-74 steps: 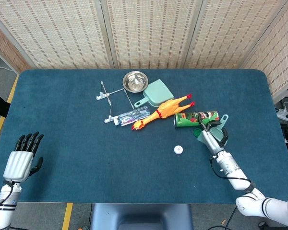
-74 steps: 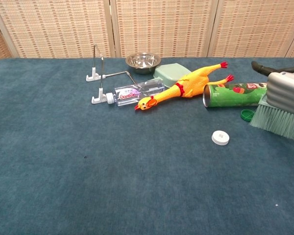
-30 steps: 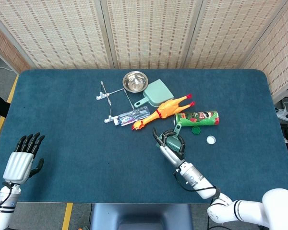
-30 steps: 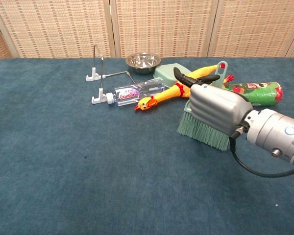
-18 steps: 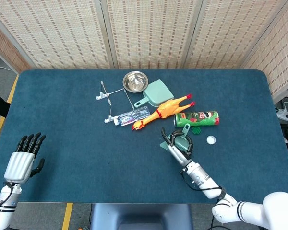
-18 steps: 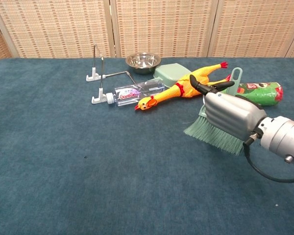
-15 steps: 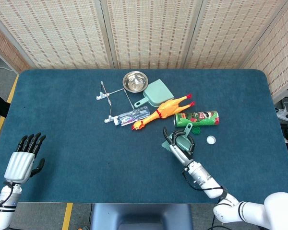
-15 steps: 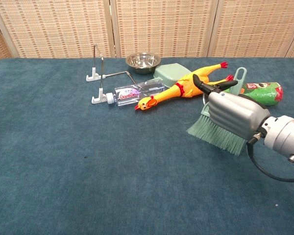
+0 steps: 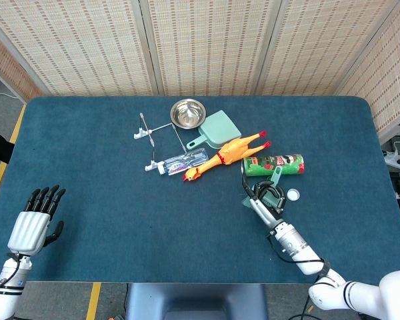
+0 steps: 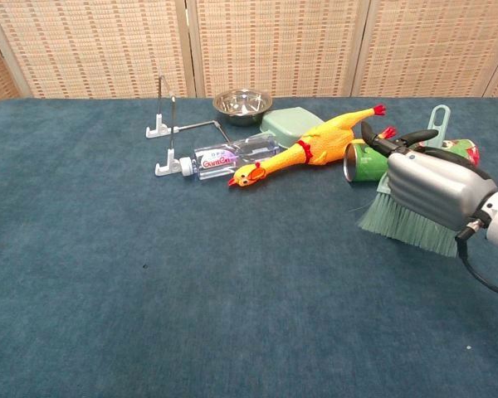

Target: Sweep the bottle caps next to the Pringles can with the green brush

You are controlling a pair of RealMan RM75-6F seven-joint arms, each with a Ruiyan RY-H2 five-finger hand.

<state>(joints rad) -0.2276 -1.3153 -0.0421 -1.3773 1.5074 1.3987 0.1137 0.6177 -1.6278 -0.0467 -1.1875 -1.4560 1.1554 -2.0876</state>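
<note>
My right hand (image 9: 265, 204) grips the green brush (image 9: 275, 175) just below the Pringles can (image 9: 273, 164), which lies on its side. A white bottle cap (image 9: 293, 195) rests on the cloth right of the brush, a little below the can. In the chest view the right hand (image 10: 432, 189) holds the brush (image 10: 402, 224) with its bristles down in front of the can (image 10: 363, 162), and both caps are hidden. The green cap does not show in either view. My left hand (image 9: 31, 228) hovers open at the table's near left corner.
A yellow rubber chicken (image 9: 227, 155) lies left of the can, with a plastic bottle (image 9: 180, 162) beside it. Behind them are a green dustpan (image 9: 217, 130), a steel bowl (image 9: 188, 113) and a metal rack (image 9: 147, 130).
My right hand has carried the brush to the left, from the right end of the can to in front of its middle. The white cap now lies by the can. The left hand has stayed put.
</note>
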